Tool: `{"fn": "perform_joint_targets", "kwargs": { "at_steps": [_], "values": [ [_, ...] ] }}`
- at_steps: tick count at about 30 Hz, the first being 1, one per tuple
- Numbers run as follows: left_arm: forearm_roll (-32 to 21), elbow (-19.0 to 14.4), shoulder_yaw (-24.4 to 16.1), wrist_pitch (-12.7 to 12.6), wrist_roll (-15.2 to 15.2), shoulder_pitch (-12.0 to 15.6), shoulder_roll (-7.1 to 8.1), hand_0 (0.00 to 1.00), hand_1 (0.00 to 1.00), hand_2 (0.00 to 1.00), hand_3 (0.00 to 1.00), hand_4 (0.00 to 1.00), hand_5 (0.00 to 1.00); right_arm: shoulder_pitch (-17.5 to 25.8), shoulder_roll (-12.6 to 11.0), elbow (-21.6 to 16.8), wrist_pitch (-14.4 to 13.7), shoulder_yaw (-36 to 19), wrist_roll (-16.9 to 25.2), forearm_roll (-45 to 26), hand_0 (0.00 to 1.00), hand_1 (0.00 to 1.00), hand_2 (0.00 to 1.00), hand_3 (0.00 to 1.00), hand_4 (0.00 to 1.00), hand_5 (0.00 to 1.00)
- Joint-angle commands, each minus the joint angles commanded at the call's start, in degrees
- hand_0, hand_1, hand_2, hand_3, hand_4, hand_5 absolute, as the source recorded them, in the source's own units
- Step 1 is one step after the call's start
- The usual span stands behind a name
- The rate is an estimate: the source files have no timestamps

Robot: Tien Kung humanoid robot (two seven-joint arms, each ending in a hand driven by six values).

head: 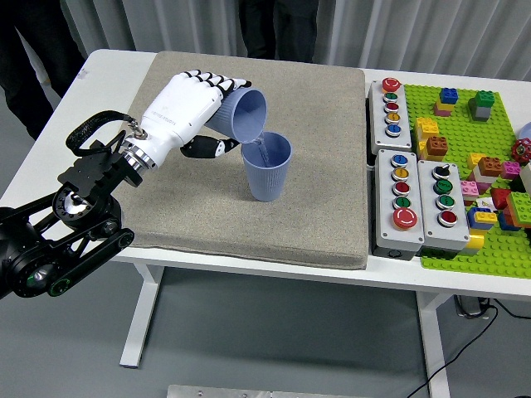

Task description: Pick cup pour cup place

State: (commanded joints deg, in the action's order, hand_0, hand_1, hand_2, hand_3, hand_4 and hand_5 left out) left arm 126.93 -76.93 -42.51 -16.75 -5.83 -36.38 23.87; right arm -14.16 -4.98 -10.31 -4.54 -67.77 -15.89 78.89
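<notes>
My left hand (217,112), white with black fingertips, is shut on a blue ribbed cup (246,114) and holds it tipped on its side, mouth facing right and down. A thin stream falls from its rim into a second blue ribbed cup (266,167) that stands upright on the grey mat (249,215) just right of the hand. The tilted cup's lip hangs just above the upright cup's left rim. My right hand does not show.
Right of the mat sit three grey button boxes (413,201) with coloured buttons. Beyond them lies a green baseplate (481,133) covered with several toy bricks. People in dark clothes stand at the far side (278,25) and far left.
</notes>
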Motion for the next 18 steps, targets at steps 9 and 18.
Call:
{"fn": "perform_joint_targets", "kwargs": {
  "at_steps": [9,18],
  "values": [
    [3.0,0.4,1.4,-1.5,-1.0,-1.1,0.15,0.532,0.48,0.483,0.5,0.647,0.049,-0.1,-0.1,0.0,0.0,0.1,0.0,-0.1,0.674,0.634,0.557,0.563,0.002,0.105],
    [3.1,1.4,2.4,-2.7,-1.7,-1.6,0.13,0.53,0.482,0.483,0.499,0.646,0.049,0.0,0.0,0.0,0.0,0.5,0.0,-0.4,0.674,0.634,0.557,0.562,0.002,0.106]
  ]
}}
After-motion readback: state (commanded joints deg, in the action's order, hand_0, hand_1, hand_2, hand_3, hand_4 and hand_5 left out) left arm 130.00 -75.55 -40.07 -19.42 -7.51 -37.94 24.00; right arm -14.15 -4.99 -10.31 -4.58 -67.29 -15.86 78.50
